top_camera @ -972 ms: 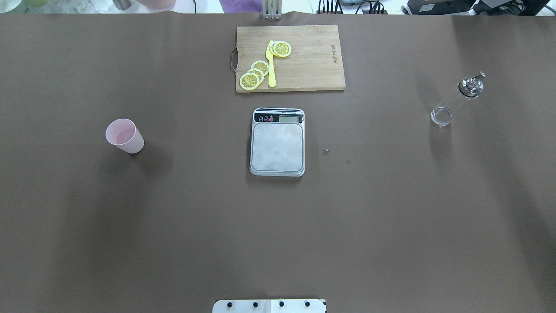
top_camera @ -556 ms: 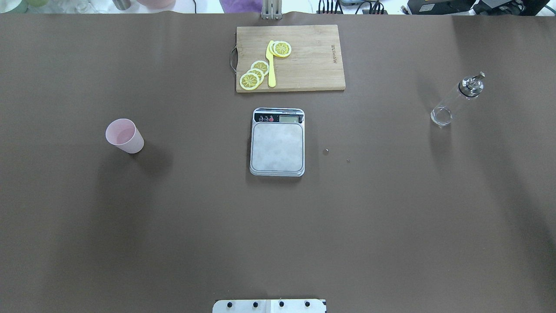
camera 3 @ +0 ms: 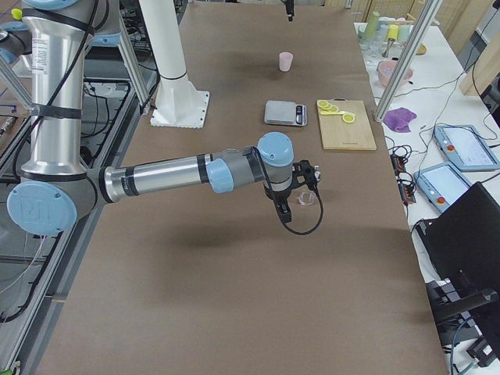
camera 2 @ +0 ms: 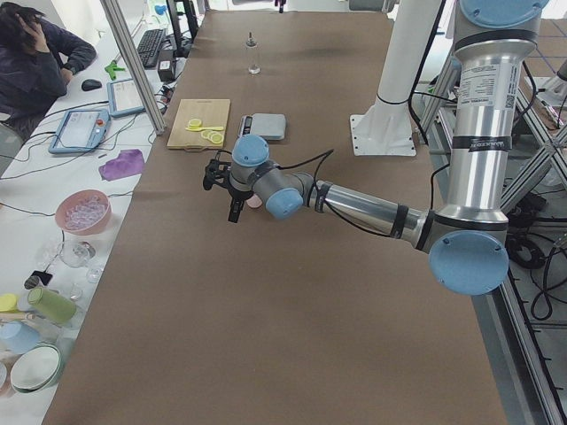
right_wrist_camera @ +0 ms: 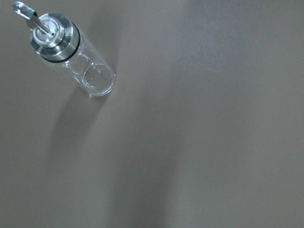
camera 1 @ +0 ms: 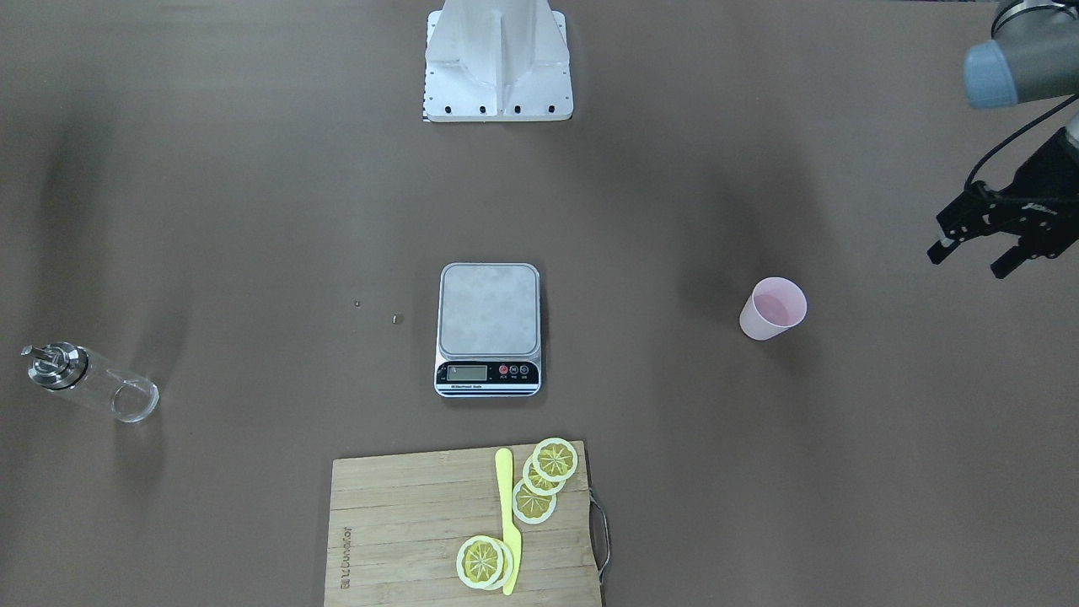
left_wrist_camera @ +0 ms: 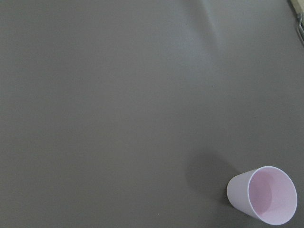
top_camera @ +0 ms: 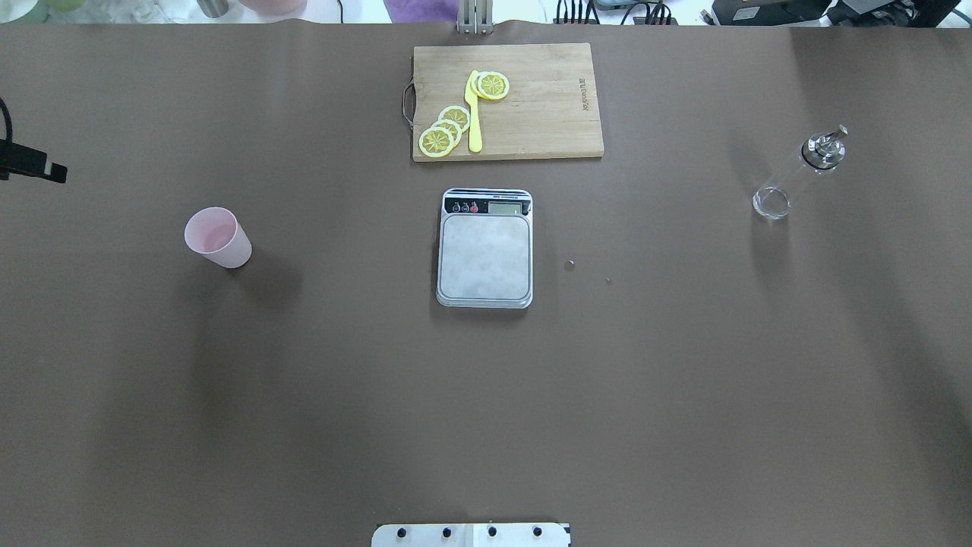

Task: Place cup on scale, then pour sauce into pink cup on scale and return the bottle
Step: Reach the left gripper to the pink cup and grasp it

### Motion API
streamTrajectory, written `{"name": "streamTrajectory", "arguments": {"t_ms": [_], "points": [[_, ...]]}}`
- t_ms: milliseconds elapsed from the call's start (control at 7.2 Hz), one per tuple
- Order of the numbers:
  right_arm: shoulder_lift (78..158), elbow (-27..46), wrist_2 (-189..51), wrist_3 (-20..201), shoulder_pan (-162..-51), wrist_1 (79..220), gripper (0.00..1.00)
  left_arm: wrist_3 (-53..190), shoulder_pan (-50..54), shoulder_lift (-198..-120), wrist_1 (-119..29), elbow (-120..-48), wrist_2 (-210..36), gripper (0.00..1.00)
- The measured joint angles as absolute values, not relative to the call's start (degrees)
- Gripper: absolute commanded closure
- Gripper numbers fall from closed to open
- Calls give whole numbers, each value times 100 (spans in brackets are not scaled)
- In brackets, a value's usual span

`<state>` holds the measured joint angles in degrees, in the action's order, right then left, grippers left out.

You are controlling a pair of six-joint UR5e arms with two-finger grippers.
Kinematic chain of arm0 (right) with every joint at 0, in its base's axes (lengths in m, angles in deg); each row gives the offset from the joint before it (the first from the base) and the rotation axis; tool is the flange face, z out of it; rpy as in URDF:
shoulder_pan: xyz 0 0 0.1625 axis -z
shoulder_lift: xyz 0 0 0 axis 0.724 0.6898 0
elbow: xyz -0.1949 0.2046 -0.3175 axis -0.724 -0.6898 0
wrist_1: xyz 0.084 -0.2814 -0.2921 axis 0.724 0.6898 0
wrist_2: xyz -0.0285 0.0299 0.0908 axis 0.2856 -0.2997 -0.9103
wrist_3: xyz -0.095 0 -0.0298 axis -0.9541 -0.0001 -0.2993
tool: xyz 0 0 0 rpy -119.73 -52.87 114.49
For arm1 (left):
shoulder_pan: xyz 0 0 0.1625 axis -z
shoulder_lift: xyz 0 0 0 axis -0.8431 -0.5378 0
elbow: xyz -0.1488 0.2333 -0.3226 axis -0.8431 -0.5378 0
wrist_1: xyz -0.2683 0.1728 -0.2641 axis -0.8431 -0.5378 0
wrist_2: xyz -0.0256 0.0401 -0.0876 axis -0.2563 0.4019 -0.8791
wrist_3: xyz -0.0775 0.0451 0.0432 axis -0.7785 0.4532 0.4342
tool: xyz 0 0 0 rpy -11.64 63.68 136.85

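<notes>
Pink cup (camera 1: 774,308) stands well apart from the scale (camera 1: 489,324), with the bottle (camera 1: 88,382) far across.
Left gripper (camera 1: 968,262) hovers near the cup, spread and empty; the right gripper (camera 3: 301,187) is empty too.

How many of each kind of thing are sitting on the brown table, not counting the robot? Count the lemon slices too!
Pink cup: 1
Scale: 1
Glass bottle: 1
Wooden cutting board: 1
Yellow knife: 1
Lemon slices: 5
Tiny bits: 2
Total: 12
</notes>
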<state>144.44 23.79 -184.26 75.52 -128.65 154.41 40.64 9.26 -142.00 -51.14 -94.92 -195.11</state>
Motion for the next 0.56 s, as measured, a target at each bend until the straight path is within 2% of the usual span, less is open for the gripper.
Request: {"name": "streamTrajectory", "arguments": {"t_ms": [278,556], "points": [[14490,2374,-18437,7568,-12865,15442,0,3034,0,-14467,-5118,-9426,-18693,9],[14508,2371,-18438,7570,-12865,15443,0,2678,-495,-14747,-5131,-9180,-18250,12]]}}
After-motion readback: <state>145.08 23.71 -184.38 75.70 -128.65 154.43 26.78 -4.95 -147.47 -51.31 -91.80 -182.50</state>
